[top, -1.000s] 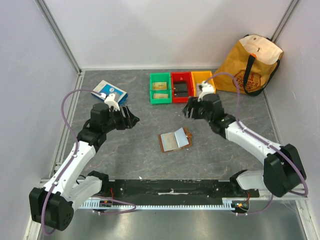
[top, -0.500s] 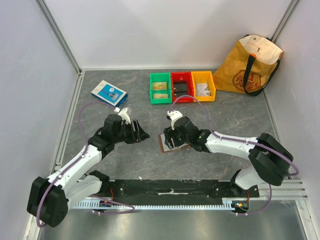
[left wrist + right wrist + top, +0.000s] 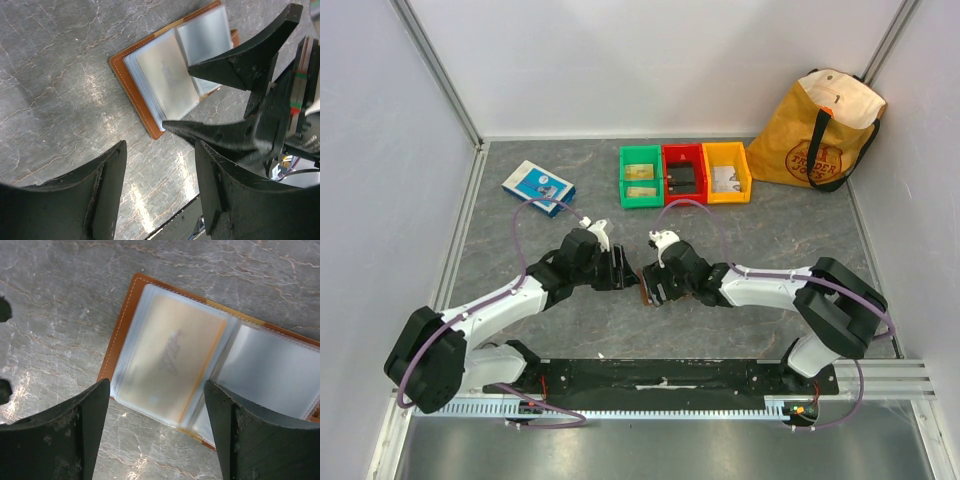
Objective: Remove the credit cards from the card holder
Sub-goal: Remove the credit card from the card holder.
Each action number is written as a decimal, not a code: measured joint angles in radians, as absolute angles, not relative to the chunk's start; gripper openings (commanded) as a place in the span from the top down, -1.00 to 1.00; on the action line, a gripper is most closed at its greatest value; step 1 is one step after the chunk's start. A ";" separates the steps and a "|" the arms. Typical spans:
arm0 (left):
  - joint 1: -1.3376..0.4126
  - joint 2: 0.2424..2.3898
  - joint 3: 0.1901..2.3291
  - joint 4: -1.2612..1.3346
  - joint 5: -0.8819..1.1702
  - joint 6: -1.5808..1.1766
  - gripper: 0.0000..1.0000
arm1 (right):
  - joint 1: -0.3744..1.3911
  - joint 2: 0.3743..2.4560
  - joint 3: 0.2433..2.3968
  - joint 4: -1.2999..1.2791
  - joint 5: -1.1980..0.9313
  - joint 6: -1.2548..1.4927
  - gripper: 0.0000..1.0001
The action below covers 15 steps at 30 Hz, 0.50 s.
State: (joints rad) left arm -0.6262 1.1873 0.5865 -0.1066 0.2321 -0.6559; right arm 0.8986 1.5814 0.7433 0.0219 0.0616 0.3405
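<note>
Two wide, empty pincers: the right pincer (image 3: 157, 387) hangs just over the open holder (image 3: 200, 360); the left pincer (image 3: 160, 150) is at its 9 o'clock.

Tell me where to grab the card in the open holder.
Probably pinch the tan card through its clear sleeve at the outer edge, coming from above: the card holder lies open and flat, sleeves stacked over the leather. The sleeve's opening isn't visible.

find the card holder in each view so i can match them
top: centre, card holder mostly under the right gripper.
left wrist: upper middle, lying open.
right wrist: fills the centre, open.
shared landmark: the right gripper's open fingers over it.
</note>
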 measured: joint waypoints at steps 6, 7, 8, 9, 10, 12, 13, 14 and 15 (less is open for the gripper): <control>-0.633 1.198 0.587 -0.102 0.207 -0.659 -0.25 | 0.962 1.605 0.767 0.013 0.135 0.336 -0.57; -0.633 1.198 0.587 -0.102 0.202 -0.660 -0.25 | 0.968 1.610 0.772 0.007 0.154 0.336 -0.53; -0.633 1.198 0.587 -0.102 0.199 -0.660 -0.25 | 0.971 1.611 0.773 0.003 0.163 0.336 -0.48; -0.633 1.198 0.587 -0.101 0.193 -0.661 -0.25 | 0.973 1.612 0.775 -0.001 0.174 0.337 -0.43; -0.633 1.198 0.587 -0.101 0.189 -0.661 -0.25 | 0.974 1.612 0.775 -0.005 0.181 0.337 -0.37; -0.633 1.198 0.587 -0.101 0.185 -0.661 -0.25 | 0.973 1.611 0.775 -0.010 0.187 0.340 -0.29; -0.633 1.198 0.587 -0.101 0.184 -0.661 -0.25 | 0.973 1.610 0.775 -0.012 0.188 0.340 -0.28; -0.633 1.198 0.587 -0.101 0.184 -0.661 -0.25 | 0.974 1.609 0.775 -0.015 0.189 0.340 -0.26; -0.633 1.198 0.587 -0.100 0.184 -0.661 -0.25 | 0.974 1.607 0.775 -0.017 0.188 0.341 -0.25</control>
